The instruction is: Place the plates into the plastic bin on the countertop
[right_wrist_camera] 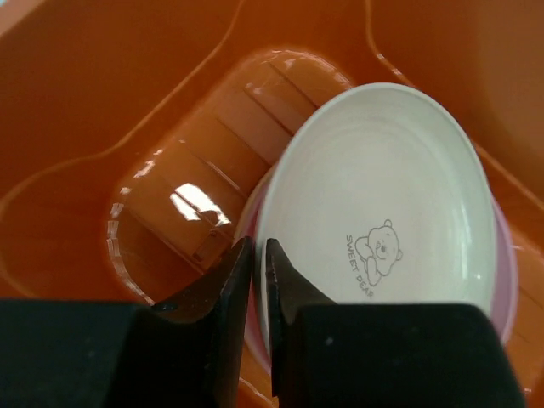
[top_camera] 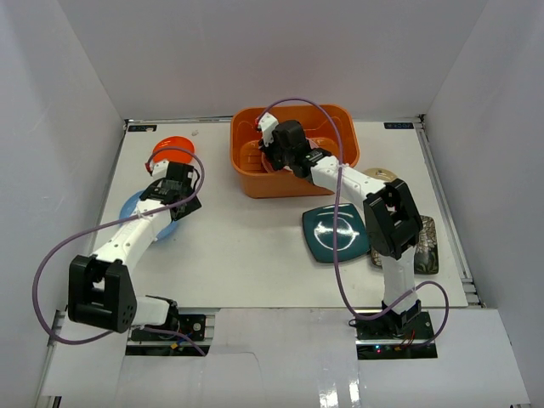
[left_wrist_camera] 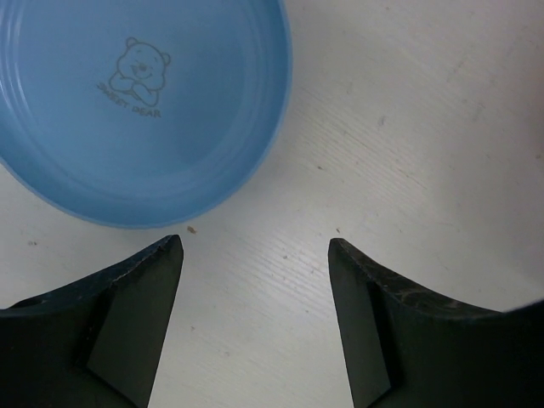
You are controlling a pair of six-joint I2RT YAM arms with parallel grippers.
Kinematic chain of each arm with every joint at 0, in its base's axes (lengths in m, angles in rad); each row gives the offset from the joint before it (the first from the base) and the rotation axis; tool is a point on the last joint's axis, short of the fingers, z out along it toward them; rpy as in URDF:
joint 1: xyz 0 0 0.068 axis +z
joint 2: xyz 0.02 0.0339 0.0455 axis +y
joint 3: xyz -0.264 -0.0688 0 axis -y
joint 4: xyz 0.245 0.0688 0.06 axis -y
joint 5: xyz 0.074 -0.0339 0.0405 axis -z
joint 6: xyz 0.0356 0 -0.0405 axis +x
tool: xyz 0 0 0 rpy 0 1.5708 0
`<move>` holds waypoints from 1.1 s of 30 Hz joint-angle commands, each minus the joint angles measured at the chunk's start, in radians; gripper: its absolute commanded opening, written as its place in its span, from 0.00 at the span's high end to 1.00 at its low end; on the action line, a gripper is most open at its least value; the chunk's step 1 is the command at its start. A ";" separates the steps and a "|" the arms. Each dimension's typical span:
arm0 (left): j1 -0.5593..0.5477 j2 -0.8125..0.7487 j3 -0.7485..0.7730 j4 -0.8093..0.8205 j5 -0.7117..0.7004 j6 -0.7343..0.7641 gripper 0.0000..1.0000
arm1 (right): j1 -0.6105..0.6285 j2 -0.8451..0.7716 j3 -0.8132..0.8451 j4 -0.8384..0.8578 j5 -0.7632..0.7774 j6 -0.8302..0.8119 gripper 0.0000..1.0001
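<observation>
A: Saw much of the light blue plate [left_wrist_camera: 127,110] ahead of the left gripper [left_wrist_camera: 255,242]?
B: Only part; cut off at the top and left edges.
A: And under the right gripper [right_wrist_camera: 257,246]?
B: Lost the near rim of the cream plate [right_wrist_camera: 374,212] behind the fingers [right_wrist_camera: 212,323]. Caught just a sliver of the pink plate [right_wrist_camera: 508,255] beneath. Couldn't tell whether clamped on anything.

You're watching robot lab test cell. Plain white panel walls [top_camera: 68,110] box in white surface [top_camera: 246,255] on three sides, with metal rail [top_camera: 459,255] along its edge. Left arm [top_camera: 127,238] and right arm [top_camera: 387,221] bolted at near edge, purple cable [top_camera: 337,255] looping loose. Only domestic touch is plastic tableware: orange bin [top_camera: 255,183], bear-print blue plate [left_wrist_camera: 127,102], bear-print cream plate [right_wrist_camera: 382,212].
</observation>
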State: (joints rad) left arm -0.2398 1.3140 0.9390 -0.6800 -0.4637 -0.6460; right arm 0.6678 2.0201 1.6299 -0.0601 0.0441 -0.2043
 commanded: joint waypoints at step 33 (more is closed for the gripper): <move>0.015 0.027 0.205 0.097 0.076 0.163 1.00 | 0.076 -0.851 -0.602 0.190 0.040 0.387 0.36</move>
State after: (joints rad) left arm -0.1646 1.5387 1.0729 -0.6060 -0.4191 -0.4614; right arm 0.7475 1.3079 1.0634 0.0811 -0.0032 0.1238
